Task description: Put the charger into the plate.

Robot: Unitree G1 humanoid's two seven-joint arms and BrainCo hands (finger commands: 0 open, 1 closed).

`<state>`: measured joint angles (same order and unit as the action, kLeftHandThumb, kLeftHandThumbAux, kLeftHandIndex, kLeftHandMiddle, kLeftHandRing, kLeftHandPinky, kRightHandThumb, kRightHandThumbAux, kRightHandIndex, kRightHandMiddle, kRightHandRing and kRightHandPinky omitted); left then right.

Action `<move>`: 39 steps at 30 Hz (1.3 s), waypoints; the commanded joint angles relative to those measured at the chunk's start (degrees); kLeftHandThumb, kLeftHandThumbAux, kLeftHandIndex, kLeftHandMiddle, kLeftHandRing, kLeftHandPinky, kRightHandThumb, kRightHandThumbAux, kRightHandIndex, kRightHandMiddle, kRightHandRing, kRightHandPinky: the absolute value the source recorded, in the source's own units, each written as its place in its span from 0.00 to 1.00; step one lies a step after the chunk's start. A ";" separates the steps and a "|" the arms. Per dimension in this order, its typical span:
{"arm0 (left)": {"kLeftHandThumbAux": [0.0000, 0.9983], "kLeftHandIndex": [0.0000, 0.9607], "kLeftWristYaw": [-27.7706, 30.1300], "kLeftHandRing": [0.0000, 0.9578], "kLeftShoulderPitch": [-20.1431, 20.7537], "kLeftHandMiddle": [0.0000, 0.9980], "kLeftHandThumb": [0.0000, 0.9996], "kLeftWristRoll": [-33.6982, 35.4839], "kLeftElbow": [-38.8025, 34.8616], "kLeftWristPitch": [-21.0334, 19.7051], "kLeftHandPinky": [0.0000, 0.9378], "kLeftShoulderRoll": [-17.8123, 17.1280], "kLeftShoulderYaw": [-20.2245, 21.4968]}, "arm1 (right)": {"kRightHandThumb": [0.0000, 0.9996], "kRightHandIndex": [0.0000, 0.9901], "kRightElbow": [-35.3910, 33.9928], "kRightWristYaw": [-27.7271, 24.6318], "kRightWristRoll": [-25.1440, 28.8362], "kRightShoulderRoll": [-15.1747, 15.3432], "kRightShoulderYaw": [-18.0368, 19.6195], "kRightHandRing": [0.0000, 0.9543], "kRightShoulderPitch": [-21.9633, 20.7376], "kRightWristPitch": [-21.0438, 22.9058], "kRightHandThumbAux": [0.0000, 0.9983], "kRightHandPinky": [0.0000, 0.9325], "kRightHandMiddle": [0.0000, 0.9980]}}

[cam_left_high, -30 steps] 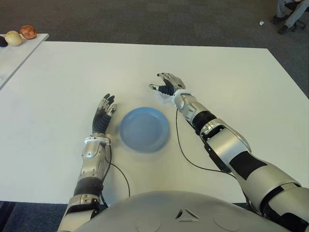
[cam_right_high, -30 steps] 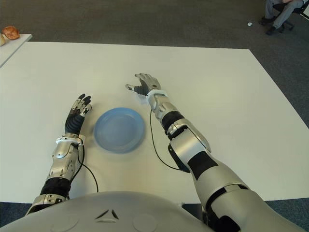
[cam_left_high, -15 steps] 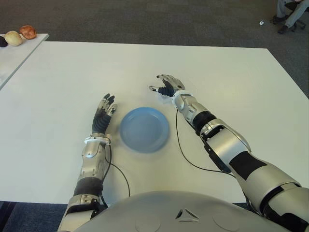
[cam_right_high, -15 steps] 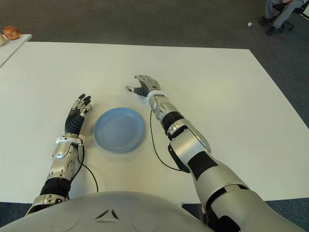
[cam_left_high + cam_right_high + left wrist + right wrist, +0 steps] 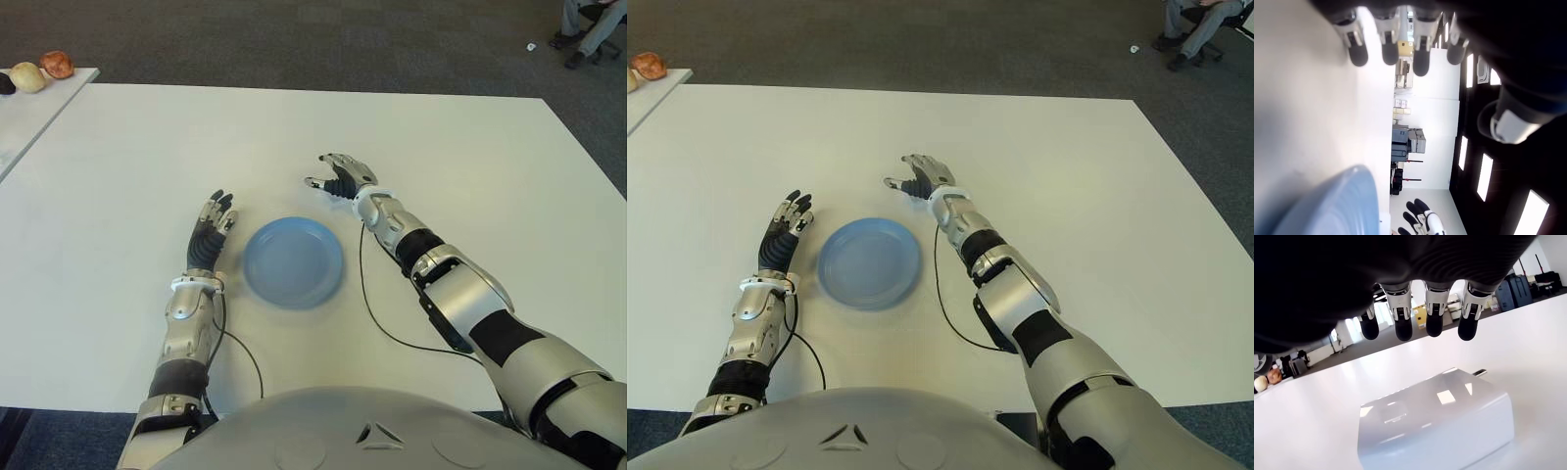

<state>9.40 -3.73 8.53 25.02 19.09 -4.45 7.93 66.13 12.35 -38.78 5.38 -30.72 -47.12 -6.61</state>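
The white charger (image 5: 1435,423) lies flat on the table with its metal prongs showing, seen best in the right wrist view. My right hand (image 5: 335,178) hovers just over it, beyond the far right rim of the plate, with its fingertips (image 5: 1403,329) spread above the charger and not touching it. In the eye views the hand hides most of the charger. The blue plate (image 5: 293,261) sits empty at the table's middle. My left hand (image 5: 210,227) shows just left of the plate, fingers (image 5: 1386,46) stretched out and holding nothing.
The white table (image 5: 470,176) extends widely on all sides. A second table at the far left carries round fruit-like things (image 5: 43,70). A black cable (image 5: 377,318) trails along my right forearm. A person's legs (image 5: 588,24) show at the far right on the dark carpet.
My right hand has crept a little nearer to me and slightly to the right. The left hand and the plate have not moved.
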 commanded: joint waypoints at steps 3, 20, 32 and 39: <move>0.54 0.01 0.44 0.08 -3.84 0.13 0.00 -0.20 2.62 -5.54 0.00 0.41 -0.71 | 0.26 0.00 -1.15 0.14 0.24 3.23 0.03 0.00 3.57 -2.93 0.18 0.00 0.00; 0.54 0.01 1.06 0.09 -3.71 0.13 0.00 0.46 2.98 -5.13 0.00 -0.39 -0.48 | 0.24 0.00 -5.77 -2.59 -0.70 8.15 -0.78 0.00 7.69 -4.05 0.21 0.00 0.00; 0.53 0.01 1.17 0.09 -3.63 0.13 0.00 -0.07 3.32 -4.73 0.00 -1.03 -0.63 | 0.27 0.00 -8.61 -2.93 -1.16 7.86 -1.19 0.00 9.92 -0.83 0.21 0.00 0.00; 0.54 0.01 1.23 0.09 -3.69 0.13 0.00 0.18 3.15 -5.16 0.00 -1.08 -0.56 | 0.28 0.00 -8.65 -2.67 -1.06 7.50 -1.28 0.00 10.16 -0.90 0.22 0.00 0.00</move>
<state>10.07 -4.13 9.11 24.80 18.84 -5.87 7.99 57.32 10.18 -39.28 13.37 -31.39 -38.35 -8.36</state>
